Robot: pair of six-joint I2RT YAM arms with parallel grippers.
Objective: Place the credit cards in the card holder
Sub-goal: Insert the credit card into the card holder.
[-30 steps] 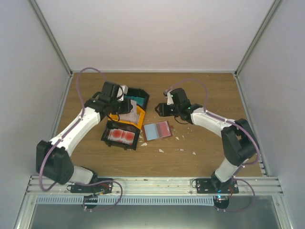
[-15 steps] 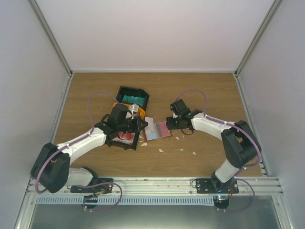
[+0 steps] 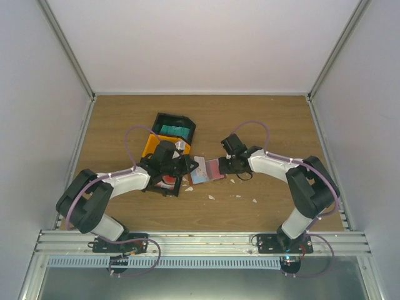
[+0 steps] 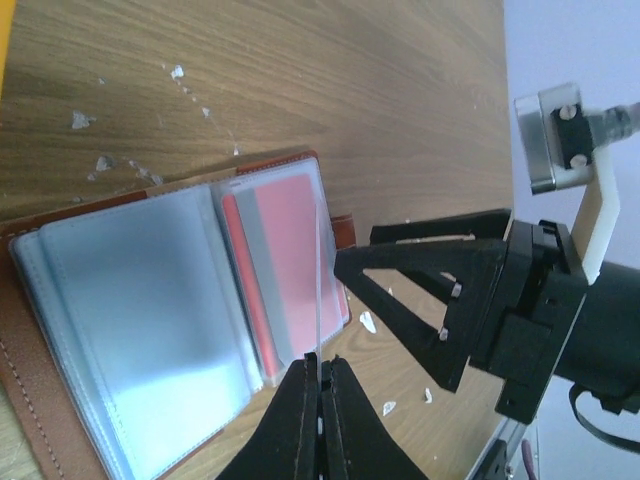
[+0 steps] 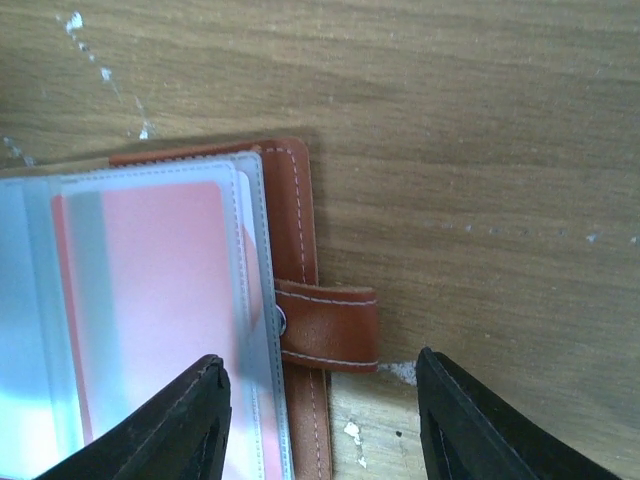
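Observation:
The card holder (image 3: 207,170) lies open on the wood, its clear sleeves (image 4: 130,300) facing up and a pink-red credit card (image 4: 290,255) inside the right-hand sleeve. My left gripper (image 4: 320,372) is shut on another credit card (image 4: 318,290), seen edge-on as a thin pale line standing over that sleeve. In the top view the left gripper (image 3: 189,167) is at the holder's left side. My right gripper (image 5: 320,410) is open, its fingers astride the holder's brown snap strap (image 5: 330,328) without touching it. It sits at the holder's right edge (image 3: 226,165).
A black bin with teal cards (image 3: 175,129) stands behind the left arm, with a yellow bin (image 3: 152,144) beside it. Another black bin with red cards (image 3: 164,181) lies partly under the left wrist. Small white chips (image 3: 211,197) are scattered on the wood.
My left arm has swung from the bins toward the card holder, carrying a card. The right gripper has come down to the holder's right edge.

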